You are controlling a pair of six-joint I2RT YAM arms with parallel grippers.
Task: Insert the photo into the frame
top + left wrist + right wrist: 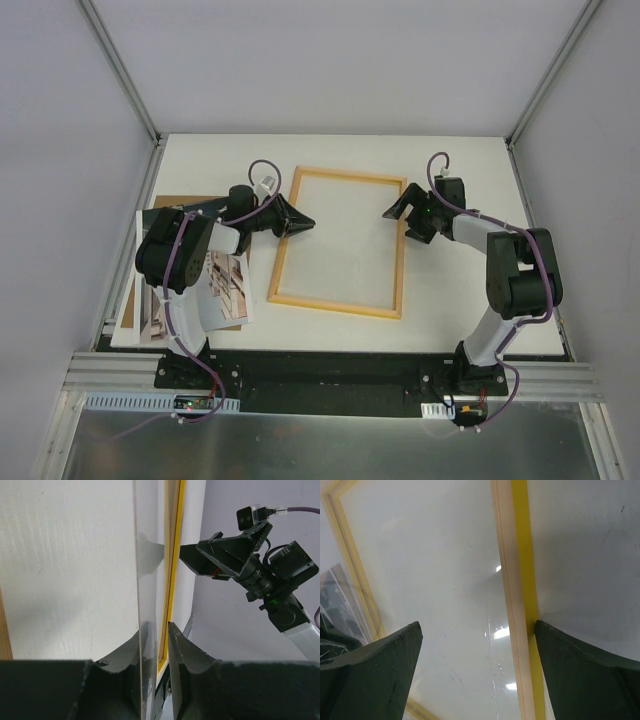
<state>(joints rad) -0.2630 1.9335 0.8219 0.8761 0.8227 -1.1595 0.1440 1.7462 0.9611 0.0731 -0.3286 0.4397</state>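
Two arms: one at each long side of the frame [335,305], facing each other across it.
Frame: lay mid-table on the white table [330,160], pale wood back upward, with yellow showing along its outer edge in both wrist views.
Pane: a clear sheet [445,580] had its left edge raised above the frame and carried bright reflections.
Left gripper [305,224]: raised over the frame's opening, just past the left rail, near the far corner.
Left fingers [187,660]: stood only a narrow gap apart, with the pane's edge between them. The right-hand finger was well short of the yellow rail behind it. Whether they pressed on the pane could not be told.
Right gripper [400,225]: at the frame's right rail, near the far corner.
Right fingers [375,675]: spread wide, one over the pane and one outside the rail. The outer fingertip met the yellow edge. Nothing was held.
Photo [228,290]: lay at the table's left edge, well apart from the frame and partly hidden under the left arm. Its street print faced up.
Board [170,203]: brown, lay under the photo, showing beyond the photo's far and left sides.
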